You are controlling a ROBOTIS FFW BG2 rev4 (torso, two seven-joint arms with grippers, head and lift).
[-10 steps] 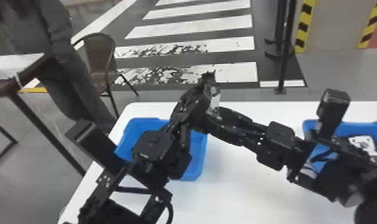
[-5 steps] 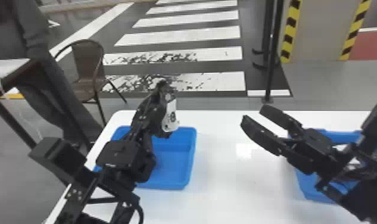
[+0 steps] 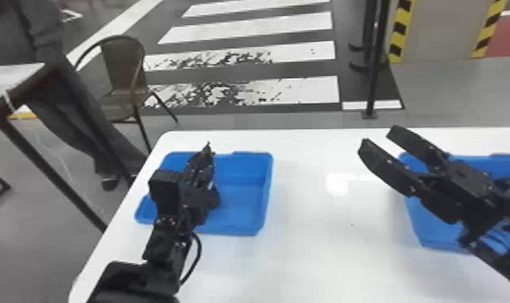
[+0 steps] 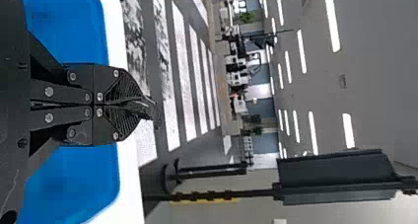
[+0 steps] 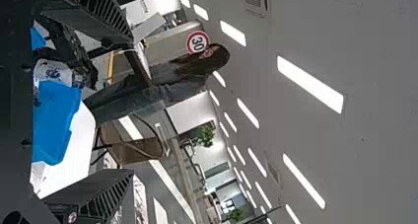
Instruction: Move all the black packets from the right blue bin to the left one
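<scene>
The left pincer [image 3: 205, 158] is narrow, its fingers [image 4: 121, 88] pressed together at the tips over the left bin [image 3: 241, 211]. It appears to hold a packet [image 5: 53, 72], black with a pale printed face. The right wrist view catches it partly behind dark parts, so its full outline is hard to make out; a dark, crinkled bit of it shows at the tips in the left wrist view.

The right pincer [image 3: 378, 136] is wide, with nothing between its fingers. In the head view it crosses the right bin [image 3: 429, 231], its tips reaching past the side nearer the left bin. The arm hides much of that bin's inside, so any packets there cannot be told.

Both bins are blue and sit well apart on the white tabletop [image 3: 330, 258]. Past it stand a brown chair [image 3: 123, 70] and a dark post [image 3: 373, 68], with a striped crossing [image 3: 282, 90] on the floor.
</scene>
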